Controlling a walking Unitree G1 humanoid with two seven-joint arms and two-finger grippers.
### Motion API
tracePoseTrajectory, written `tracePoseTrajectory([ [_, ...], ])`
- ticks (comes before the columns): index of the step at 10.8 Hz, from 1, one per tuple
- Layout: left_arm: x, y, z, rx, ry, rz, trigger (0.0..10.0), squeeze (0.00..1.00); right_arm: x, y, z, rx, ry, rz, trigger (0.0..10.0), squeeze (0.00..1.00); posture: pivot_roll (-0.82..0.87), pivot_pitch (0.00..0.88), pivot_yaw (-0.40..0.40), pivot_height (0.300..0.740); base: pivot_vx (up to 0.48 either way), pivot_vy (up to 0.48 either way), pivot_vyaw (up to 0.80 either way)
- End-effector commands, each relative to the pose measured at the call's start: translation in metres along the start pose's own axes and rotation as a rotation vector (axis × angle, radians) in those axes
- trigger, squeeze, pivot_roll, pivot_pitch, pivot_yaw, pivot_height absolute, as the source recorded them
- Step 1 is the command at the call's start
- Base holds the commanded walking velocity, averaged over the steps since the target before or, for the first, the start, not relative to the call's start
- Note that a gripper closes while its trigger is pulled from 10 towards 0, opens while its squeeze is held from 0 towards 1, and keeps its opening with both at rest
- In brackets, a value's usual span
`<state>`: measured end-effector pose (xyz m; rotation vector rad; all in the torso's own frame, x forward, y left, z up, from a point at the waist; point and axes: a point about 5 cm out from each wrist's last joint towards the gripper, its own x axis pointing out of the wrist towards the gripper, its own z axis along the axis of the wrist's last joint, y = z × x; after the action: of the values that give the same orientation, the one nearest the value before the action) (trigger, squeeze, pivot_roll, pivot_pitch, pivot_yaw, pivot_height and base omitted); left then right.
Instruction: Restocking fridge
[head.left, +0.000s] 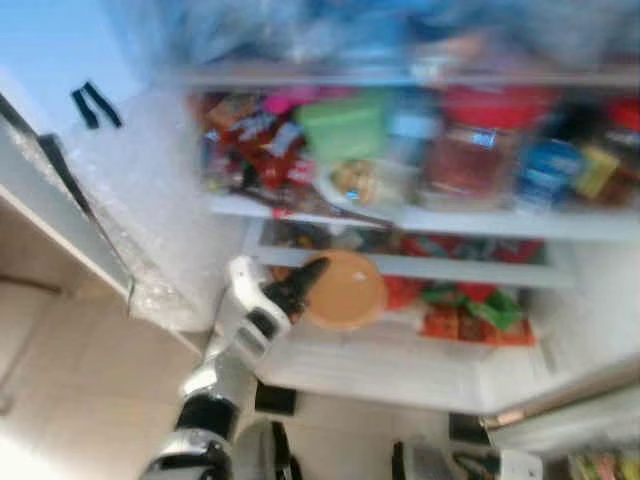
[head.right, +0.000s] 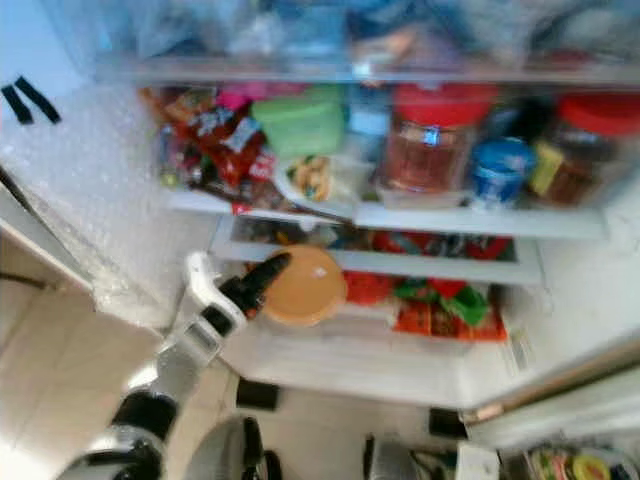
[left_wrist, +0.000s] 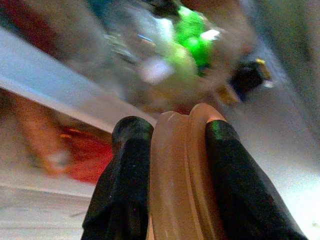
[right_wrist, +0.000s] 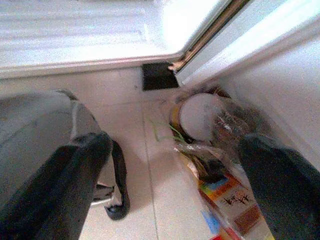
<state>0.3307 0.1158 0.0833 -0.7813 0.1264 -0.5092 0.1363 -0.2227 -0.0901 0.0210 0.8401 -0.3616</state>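
Observation:
My left gripper (head.left: 312, 280) is shut on a flat round tan container (head.left: 345, 290), held edge-on between the two black fingers (left_wrist: 125, 185) in the left wrist view. It hangs in front of the low drawer (head.left: 400, 265) of the open fridge, under the packed middle shelf (head.left: 420, 218). The right gripper (right_wrist: 175, 185) hangs low over the tiled floor, its fingers spread wide apart and nothing between them.
The middle shelf carries red-lidded jars (head.right: 430, 140), a green box (head.right: 300, 125) and snack packets (head.right: 210, 140). Red and green packets (head.left: 475, 310) lie in the drawer. The fridge door (head.left: 70, 190) stands open at left. Bagged groceries (right_wrist: 210, 140) sit on the floor by the right door.

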Motion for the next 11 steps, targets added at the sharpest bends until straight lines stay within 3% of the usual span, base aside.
tracePoseTrajectory([
  [1,0.004,-0.005,-0.005,-0.013,0.012,-0.021,10.0,0.00,-0.008,0.022,-0.018,-0.009,0.060,0.089,10.0,0.00,-0.10,0.195,0.104,0.645,0.319,0.000,0.00],
  [4,0.006,-0.007,-0.006,-0.016,0.018,-0.026,10.0,0.00,-0.008,0.022,-0.018,-0.010,0.063,0.090,10.0,0.00,-0.10,0.196,0.103,0.645,0.315,0.000,0.00],
  [8,0.019,-0.007,-0.003,-0.094,-0.039,0.021,10.0,0.00,-0.008,0.022,-0.019,-0.007,0.065,0.094,10.0,0.00,-0.11,0.196,0.103,0.645,0.000,0.000,0.00],
  [11,0.034,-0.011,0.008,-0.078,-0.092,0.069,10.0,0.00,-0.008,0.021,-0.019,-0.003,0.064,0.092,10.0,0.00,-0.11,0.199,0.105,0.645,0.000,0.000,0.00],
])
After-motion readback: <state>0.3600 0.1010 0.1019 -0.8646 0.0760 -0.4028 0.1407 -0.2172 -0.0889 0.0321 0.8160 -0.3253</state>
